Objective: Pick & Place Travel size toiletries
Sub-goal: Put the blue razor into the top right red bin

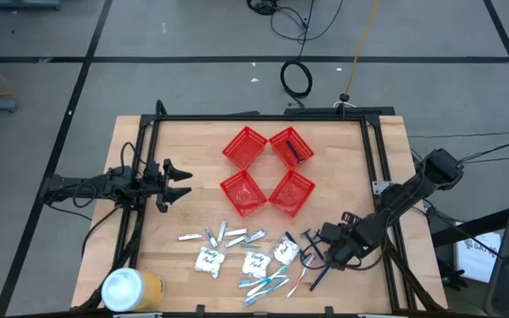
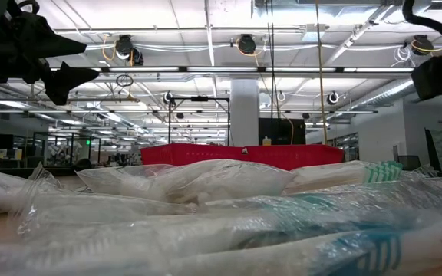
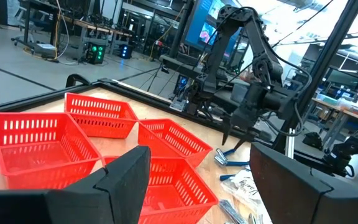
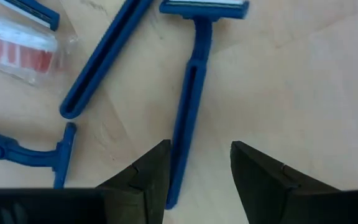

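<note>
At the table's near edge a yellow can with a white lid is seen at the left corner. Along that same edge, right of the can, wrapped toothbrushes are laid in a loose fan, and in the low view they fill the foreground. Just behind them three white sachets are set in a row, and behind those a scatter of small silvery nail clippers is spread. At the right end of this cluster, dark blue razors are lying on the wood.

The right gripper is held low over the razors, its fingers apart and clamped on nothing. In the right wrist view one razor is seen flat on the table with its handle running in beside one fingertip; contact cannot be told. Three more razors and a wrapped red-bristled toothbrush are lying beside it.

Farther back, at the table's left side, the left gripper is held above the surface with its fingers apart, well clear of everything.

Beyond, at mid-table, four red baskets are grouped in a square; a dark item is seen in the far right basket.
</note>
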Controlling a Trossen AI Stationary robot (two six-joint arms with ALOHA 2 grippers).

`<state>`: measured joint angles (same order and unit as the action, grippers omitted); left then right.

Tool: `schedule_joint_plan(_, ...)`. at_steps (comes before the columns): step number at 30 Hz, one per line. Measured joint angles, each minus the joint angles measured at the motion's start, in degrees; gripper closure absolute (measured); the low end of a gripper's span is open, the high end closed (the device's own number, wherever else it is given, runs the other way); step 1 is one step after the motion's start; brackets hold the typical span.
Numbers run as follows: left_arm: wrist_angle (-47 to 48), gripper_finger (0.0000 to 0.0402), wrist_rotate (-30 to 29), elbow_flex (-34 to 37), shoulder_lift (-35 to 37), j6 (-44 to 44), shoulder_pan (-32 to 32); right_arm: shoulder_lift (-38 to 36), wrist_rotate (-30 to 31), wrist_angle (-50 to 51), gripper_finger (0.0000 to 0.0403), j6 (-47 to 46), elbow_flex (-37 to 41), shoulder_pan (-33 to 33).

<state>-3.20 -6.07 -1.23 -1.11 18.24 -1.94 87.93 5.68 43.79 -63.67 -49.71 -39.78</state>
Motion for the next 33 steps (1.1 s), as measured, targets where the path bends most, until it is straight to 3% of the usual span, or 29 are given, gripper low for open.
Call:
schedule_joint_plan(6,0.0,0.0131,0.0,0.0,0.0,0.0,0.0,0.0,-1.3,-3.5,0.0248,-1.8,0.0,-1.6)
schedule_joint_plan(25,0.0,0.0131,0.0,0.0,0.0,0.0,0.0,-0.1,-1.3,-0.3,0.0248,-4.7,0.0,-2.0)
schedule_joint_plan(33,0.0,0.0131,0.0,0.0,0.0,0.0,0.0,-0.3,-1.2,-6.6,0.0248,-7.4,4.3,-3.0)
